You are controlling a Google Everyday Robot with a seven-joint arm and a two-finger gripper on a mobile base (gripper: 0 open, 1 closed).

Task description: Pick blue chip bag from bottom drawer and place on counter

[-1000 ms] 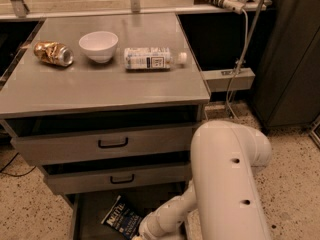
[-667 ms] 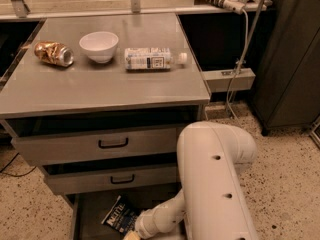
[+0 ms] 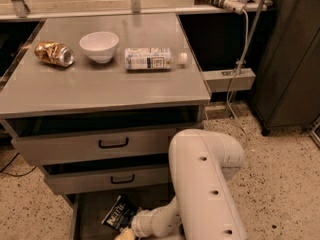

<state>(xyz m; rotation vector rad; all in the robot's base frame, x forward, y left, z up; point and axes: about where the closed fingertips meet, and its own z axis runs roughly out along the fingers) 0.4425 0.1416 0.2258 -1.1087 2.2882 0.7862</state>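
Observation:
The blue chip bag (image 3: 119, 213), dark navy with white "Kettle" lettering, lies on the floor of the open bottom drawer (image 3: 86, 215) at the lower edge of the camera view. My white arm (image 3: 205, 184) reaches down into that drawer. My gripper (image 3: 125, 234) sits at the frame's bottom edge, right beside the near end of the bag, and is mostly cut off. The grey counter (image 3: 100, 86) is the cabinet's top, above the drawers.
On the counter stand a crushed gold can (image 3: 54, 53), a white bowl (image 3: 99, 46) and a water bottle (image 3: 150, 58) lying on its side. Two upper drawers with black handles (image 3: 113, 143) stick out slightly. A dark cabinet (image 3: 287, 64) and cables stand to the right.
My arm has swung left and lower into the bottom drawer, bringing the gripper closer to the chip bag. The bag and the counter items have not moved.

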